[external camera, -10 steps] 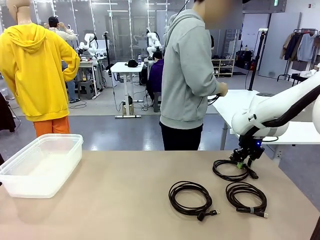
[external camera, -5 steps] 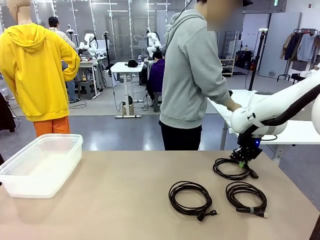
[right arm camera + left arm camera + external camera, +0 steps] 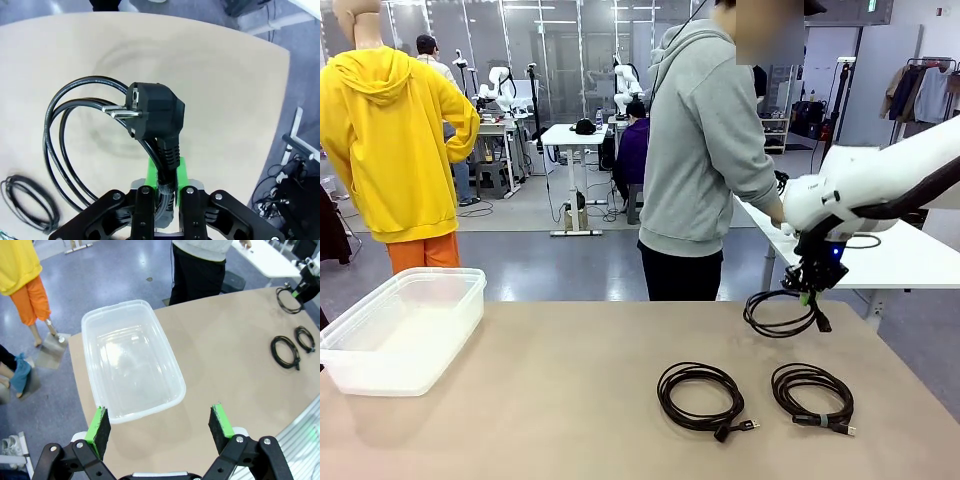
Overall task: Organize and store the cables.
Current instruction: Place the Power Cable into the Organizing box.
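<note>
My right fingers (image 3: 181, 175) are clamped on the power cord coil (image 3: 780, 312) just below its plug (image 3: 152, 112), lifted off the desk (image 3: 570, 400) at far right. It looks light and floppy, so pinching where the turns bunch should keep the loops gathered. My left fingers (image 3: 98, 424) stand apart, short of the clear bin (image 3: 165, 405).

Clear plastic bin (image 3: 395, 370) on far-left of tan table (image 3: 540, 410), sits upright, nothing in it, close to left edge. Person in grey hoodie (image 3: 695, 150) stands at far side of table, right of middle, turned toward white table (image 3: 920, 265) at far right. Farther back: small white desk (image 3: 572, 135), seated person in purple top (image 3: 632, 150), clothes rack (image 3: 925, 95) far right
</note>
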Available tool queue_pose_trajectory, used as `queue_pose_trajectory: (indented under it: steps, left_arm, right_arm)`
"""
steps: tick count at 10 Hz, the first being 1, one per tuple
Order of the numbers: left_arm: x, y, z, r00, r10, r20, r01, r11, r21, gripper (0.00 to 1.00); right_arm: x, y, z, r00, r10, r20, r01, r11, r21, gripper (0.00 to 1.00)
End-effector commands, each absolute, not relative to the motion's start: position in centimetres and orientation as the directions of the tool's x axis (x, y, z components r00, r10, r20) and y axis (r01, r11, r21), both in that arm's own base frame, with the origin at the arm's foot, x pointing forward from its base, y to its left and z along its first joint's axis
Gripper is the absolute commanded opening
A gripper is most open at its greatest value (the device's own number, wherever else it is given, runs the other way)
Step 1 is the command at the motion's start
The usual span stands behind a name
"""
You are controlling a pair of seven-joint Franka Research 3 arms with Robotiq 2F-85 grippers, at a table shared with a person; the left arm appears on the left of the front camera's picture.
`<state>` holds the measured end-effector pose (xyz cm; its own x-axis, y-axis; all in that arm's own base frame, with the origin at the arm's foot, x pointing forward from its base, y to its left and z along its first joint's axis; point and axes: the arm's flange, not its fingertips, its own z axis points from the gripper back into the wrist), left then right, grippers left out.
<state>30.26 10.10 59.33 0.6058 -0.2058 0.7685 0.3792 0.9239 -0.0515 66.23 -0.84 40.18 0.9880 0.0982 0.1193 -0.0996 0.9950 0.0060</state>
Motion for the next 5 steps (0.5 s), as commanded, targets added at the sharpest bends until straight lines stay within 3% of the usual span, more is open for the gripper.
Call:
queue_pose_trajectory:
  steps: [1, 5]
  left_arm:
    - [30.2, 10.0, 59.4, 0.602, -0.208, 0.771, 0.385, 0.922, -0.052, 1.00]
    - [30.2, 10.0, 59.4, 0.602, -0.208, 0.771, 0.385, 0.922, -0.052, 1.00]
  right_arm:
    - [64.5, -0.1, 41.1, 0.994, 0.028, 0.108, -0.028, 1.000, -0.004, 0.15]
    - [65.6, -0.7, 41.5, 0.990, 0.076, 0.118, -0.078, 0.997, 0.009, 0.15]
